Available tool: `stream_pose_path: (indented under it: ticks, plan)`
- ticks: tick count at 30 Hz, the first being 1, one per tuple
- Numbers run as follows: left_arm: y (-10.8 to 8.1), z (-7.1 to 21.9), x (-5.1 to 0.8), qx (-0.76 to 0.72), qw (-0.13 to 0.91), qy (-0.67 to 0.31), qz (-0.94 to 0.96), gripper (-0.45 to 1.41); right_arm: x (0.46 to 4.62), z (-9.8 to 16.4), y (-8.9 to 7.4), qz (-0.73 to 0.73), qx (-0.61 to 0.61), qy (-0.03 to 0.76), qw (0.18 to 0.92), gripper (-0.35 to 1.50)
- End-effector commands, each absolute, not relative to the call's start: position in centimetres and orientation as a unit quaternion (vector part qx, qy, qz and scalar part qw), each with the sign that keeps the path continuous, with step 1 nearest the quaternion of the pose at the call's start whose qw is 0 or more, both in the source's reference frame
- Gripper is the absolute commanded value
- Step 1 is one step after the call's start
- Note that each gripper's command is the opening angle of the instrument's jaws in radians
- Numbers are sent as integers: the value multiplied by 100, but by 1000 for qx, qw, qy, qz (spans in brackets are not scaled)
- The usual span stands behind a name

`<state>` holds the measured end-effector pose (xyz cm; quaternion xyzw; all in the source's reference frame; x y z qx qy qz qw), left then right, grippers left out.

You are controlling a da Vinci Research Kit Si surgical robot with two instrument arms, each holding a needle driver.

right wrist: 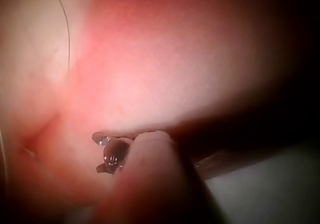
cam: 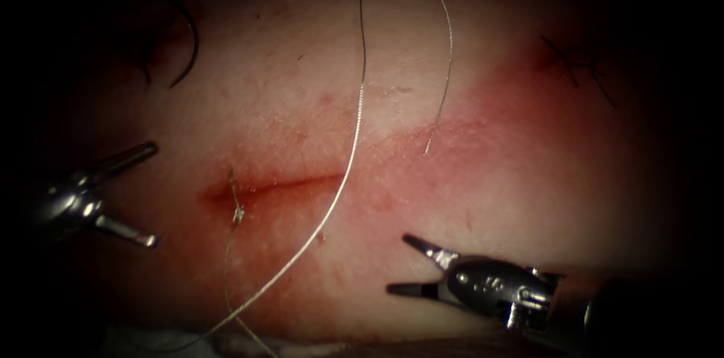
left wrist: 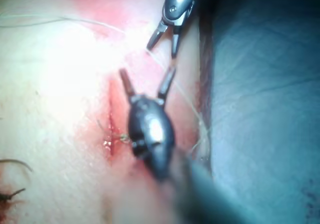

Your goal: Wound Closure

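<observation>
One stitch with a knot (cam: 238,213) sits near the left end of the cut (cam: 279,186); the rest of the cut lies unclosed to its right. Left tool (cam: 154,194): jaws wide open, holding nothing, left of the cut. Right tool (cam: 398,264): jaws open, empty, below the cut's right end. Thread (cam: 351,154) lies loose across the tissue (cam: 528,177). A dark curved shape at upper left is probably the needle (cam: 188,49), resting on the tissue, ungripped.
</observation>
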<state>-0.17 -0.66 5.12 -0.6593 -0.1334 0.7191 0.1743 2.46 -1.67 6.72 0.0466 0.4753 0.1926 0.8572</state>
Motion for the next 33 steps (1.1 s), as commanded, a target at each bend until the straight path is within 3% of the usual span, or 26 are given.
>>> stream_pose_path:
  ticks: [1, 6, 17, 26, 31, 33]
  plan:
    - [-72, 519, -22, -660, 174, -134, 718, 71, 253, 677, -174, 192, 49, 476, 857, 148]
    - [-130, 492, -73, -689, 154, -132, 695, 44, 253, 678, -174, 195, 51, 478, 855, 148]
    - [-182, 567, -152, -671, 89, -160, 719, 36, 250, 677, -174, 196, 53, 478, 854, 148]
    - [-173, 692, -121, -578, 64, -142, 801, 42, 249, 676, -176, 196, 52, 480, 854, 148]
    - [-174, 728, -90, -523, 29, -155, 837, 69, 249, 675, -177, 196, 53, 480, 854, 148]
    - [-184, 732, -83, -521, 19, -168, 836, 69, 249, 676, -177, 196, 52, 480, 854, 148]
